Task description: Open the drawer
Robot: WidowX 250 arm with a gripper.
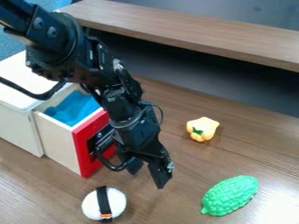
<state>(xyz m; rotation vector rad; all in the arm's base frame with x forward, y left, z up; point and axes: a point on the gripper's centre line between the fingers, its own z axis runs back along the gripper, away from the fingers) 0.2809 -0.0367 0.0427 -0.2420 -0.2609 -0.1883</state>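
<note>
The black gripper [147,173] hangs pointing down just in front of the drawer's red face, its two fingers apart and nothing visible between them. The drawer [60,139], with pale wooden sides and a red front, stands pulled out of the white cabinet [17,127] at the left. Blue material [74,108] lies inside it. A black looped handle [109,164] sticks out from the red front, close beside the gripper's nearer finger. Whether they touch, I cannot tell. The arm covers part of the drawer's far side and front.
A white round object with a black band [119,203] lies in front of the drawer. To the right are a yellow pepper-like toy [204,127] and a green bumpy toy [231,195]. A raised wooden shelf [192,28] runs along the back.
</note>
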